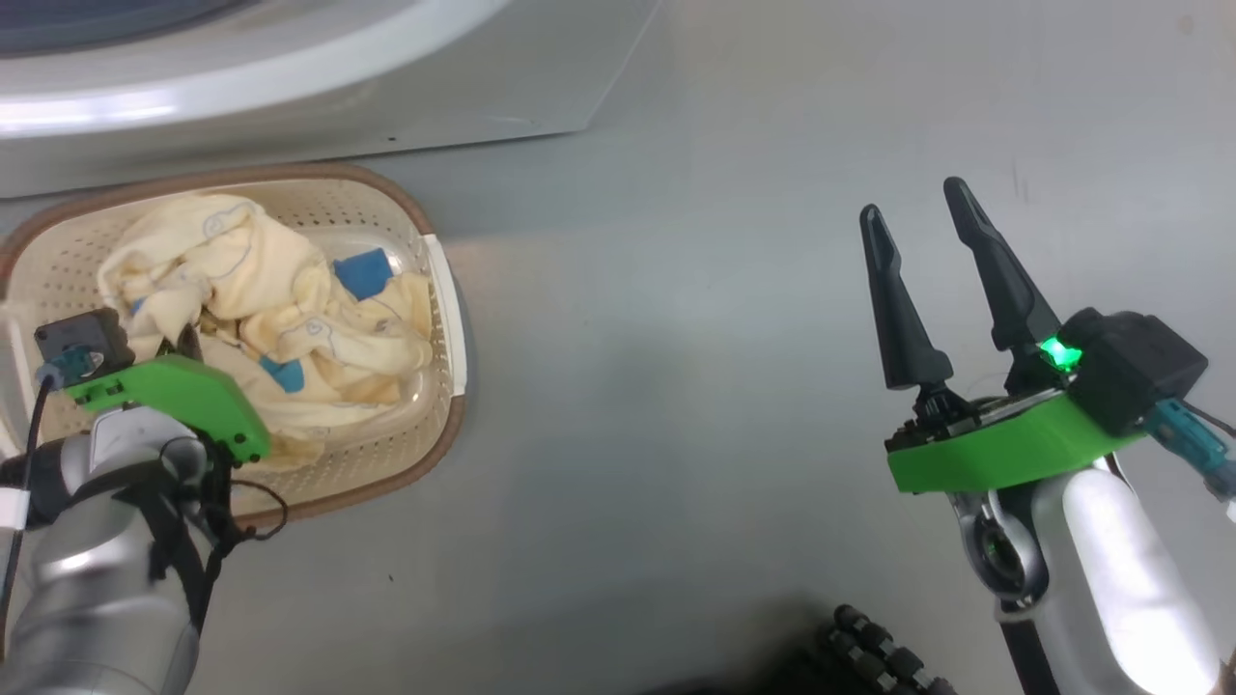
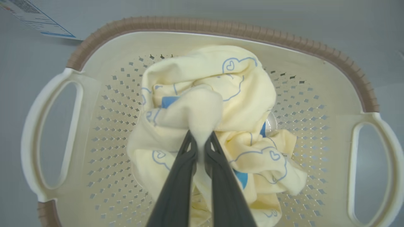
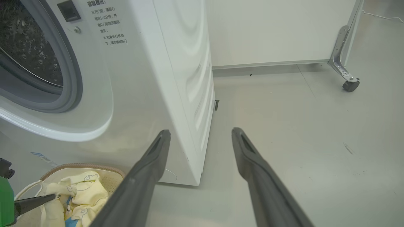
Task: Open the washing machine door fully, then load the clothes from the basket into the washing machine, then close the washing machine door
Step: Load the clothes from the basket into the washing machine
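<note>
Looked steeply down from the head onto the grey floor (image 1: 676, 434), with the basket (image 1: 386, 217) at lower left and the washing machine (image 1: 290, 116) along the top edge. Stared from the left wrist straight into the basket, very near. Faced from the right wrist low across the floor, farther back, toward the washing machine's front and side. Caught basket and clothes (image 1: 261, 290) in all three views, and the washing machine in head and right wrist views.

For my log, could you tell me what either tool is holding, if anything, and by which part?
The left tool pinches the clothes by a raised fold atop the bundle, in the basket. The right tool is open, holding nothing.
</note>
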### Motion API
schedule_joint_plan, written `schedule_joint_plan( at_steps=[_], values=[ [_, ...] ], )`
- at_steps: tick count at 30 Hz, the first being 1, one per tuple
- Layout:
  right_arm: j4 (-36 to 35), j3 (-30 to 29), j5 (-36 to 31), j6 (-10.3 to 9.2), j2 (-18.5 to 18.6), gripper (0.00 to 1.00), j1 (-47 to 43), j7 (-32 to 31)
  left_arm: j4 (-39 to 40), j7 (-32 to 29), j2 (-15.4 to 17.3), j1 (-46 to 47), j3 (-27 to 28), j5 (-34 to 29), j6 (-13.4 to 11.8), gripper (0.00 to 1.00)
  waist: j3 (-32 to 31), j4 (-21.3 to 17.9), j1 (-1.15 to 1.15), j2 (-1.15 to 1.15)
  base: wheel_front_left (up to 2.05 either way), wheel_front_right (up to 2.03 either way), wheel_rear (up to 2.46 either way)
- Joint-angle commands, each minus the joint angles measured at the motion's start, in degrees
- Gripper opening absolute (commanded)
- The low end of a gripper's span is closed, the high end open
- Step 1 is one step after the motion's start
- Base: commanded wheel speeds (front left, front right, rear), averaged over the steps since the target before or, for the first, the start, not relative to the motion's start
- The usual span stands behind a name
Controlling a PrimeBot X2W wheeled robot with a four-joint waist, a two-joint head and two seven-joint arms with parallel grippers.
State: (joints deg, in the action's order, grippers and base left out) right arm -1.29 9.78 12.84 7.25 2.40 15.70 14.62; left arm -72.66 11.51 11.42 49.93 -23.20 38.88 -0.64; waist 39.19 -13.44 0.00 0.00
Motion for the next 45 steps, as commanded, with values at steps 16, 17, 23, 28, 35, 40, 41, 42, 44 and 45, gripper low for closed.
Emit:
schedule_joint_plan(
  at_steps=[16, 17, 23, 28, 35, 40, 41, 42, 44, 45],
  values=[
    [-2.25, -2.39, -3.72, 0.24, 0.48, 1.00, -7.28, -3.27, 21.34, 3.47, 2.18, -12.36, 4.51, -6.34, -5.51, 0.00, -14.59, 5.94, 0.00, 0.00, 0.00, 0.00, 0.00],
    [-2.33, -2.49, -3.80, 0.24, 0.48, 1.00, -7.63, -3.52, 23.26, 3.48, 2.23, -13.56, 5.03, -6.89, -5.89, 0.00, -15.37, 6.10, 0.00, 0.00, 0.00, 0.00, 0.00],
    [-2.54, -3.05, -4.03, 0.24, 0.48, 1.00, -9.53, -4.49, 31.70, 3.48, 2.30, -19.58, 6.85, -9.75, -7.23, 0.00, -20.23, 7.06, 0.00, 0.00, 0.00, 0.00, 0.00],
    [-2.75, -3.38, -4.00, 0.24, 0.48, 1.00, -11.84, -5.37, 37.95, 3.48, 2.34, -25.21, 7.32, -11.88, -8.02, 0.00, -24.98, 7.64, 0.00, 0.00, 0.00, 0.00, 0.00],
    [-3.46, -3.87, -3.76, 0.24, 0.48, 1.00, -15.14, -6.65, 44.77, 3.36, 2.82, -32.44, 6.34, -13.22, -9.14, 0.00, -30.66, 7.83, 0.00, 0.00, 0.00, 0.00, 0.00],
    [-3.95, -4.92, -3.62, 0.24, 0.48, 1.00, -17.61, -7.54, 48.88, 1.75, 2.97, -35.93, 5.56, -13.12, -10.13, 0.00, -34.00, 8.70, 0.00, 0.00, 0.00, 0.00, 0.00],
    [-4.06, -5.06, -3.52, 0.24, 0.48, 1.00, -18.02, -7.68, 49.68, 1.32, 3.04, -36.53, 5.33, -13.17, -10.33, 0.00, -34.53, 8.87, 0.00, 0.00, 0.00, 0.00, 0.00],
    [-4.18, -5.15, -3.44, 0.24, 0.48, 1.00, -18.39, -7.84, 50.47, 0.94, 3.15, -37.10, 5.12, -13.26, -10.55, 0.00, -35.03, 9.02, 0.00, 0.00, 0.00, 0.00, 0.00],
    [-4.32, -5.17, -3.32, 0.24, 0.48, 1.00, -19.11, -8.11, 51.86, 0.06, 3.39, -38.37, 4.76, -13.31, -10.94, 0.00, -36.20, 9.25, 0.00, 0.00, 0.00, 0.00, 0.00],
    [-4.44, -5.19, -3.28, 0.24, 0.48, 1.00, -19.46, -8.25, 52.62, -0.34, 3.55, -38.94, 4.67, -13.32, -11.17, 0.00, -36.52, 9.36, 0.00, 0.00, 0.00, 0.00, 0.00]
  ],
)
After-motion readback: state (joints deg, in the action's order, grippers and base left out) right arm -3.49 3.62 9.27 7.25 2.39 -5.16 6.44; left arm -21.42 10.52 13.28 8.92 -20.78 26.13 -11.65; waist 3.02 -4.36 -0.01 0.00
